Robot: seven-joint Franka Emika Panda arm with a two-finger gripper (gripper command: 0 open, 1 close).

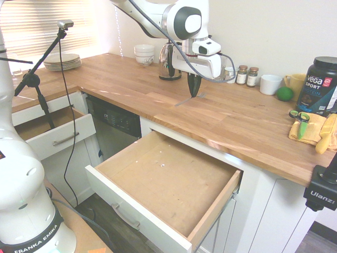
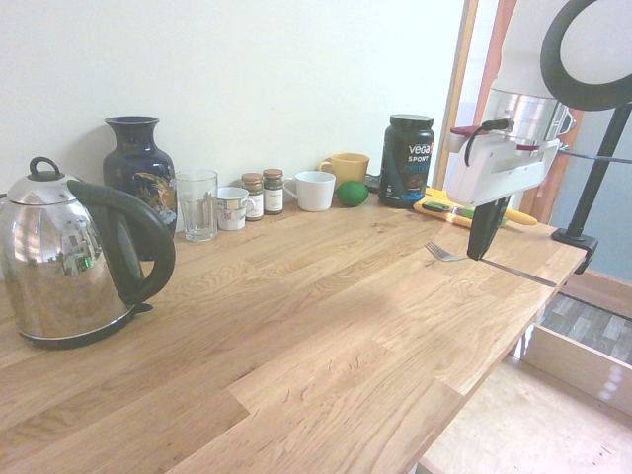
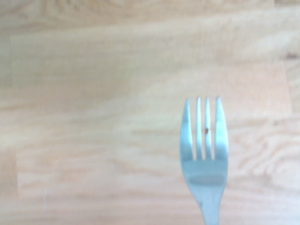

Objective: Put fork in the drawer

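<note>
In the first exterior view the gripper (image 1: pixel 194 94) hangs over the wooden countertop (image 1: pixel 237 121), pointing straight down with its jaws pinched tight on the fork (image 1: pixel 185 99), which juts out level from the fingertips, clear of the wood. The drawer (image 1: pixel 163 184) stands pulled wide open below the counter edge, brown bottom bare, while the smaller drawer (image 1: pixel 52 132) sits open further along — not the one we want. The green-handled scissors (image 1: pixel 300 117) lie on a yellow cloth well apart from the action. Over to the second exterior view: the gripper (image 2: pixel 481 251) shows near the counter's far end with the fork (image 2: pixel 484 265) held crosswise, tines poking out one side and the thin handle trailing out the other, above the board and not touching it; the kettle (image 2: pixel 74 259), vase (image 2: pixel 138 168) and glass (image 2: pixel 197 203) are well away. And the wrist view — the fork (image 3: pixel 204 150) rises from the lower edge, tines sharp against blurred wood grain. The worry from here, as I judge it, is that slim handle pivoting or slipping in a narrow pinch during the carry, or a long end clipping the counter lip or the drawer's wooden side on the way down, knocking it loose onto the floor.
</note>
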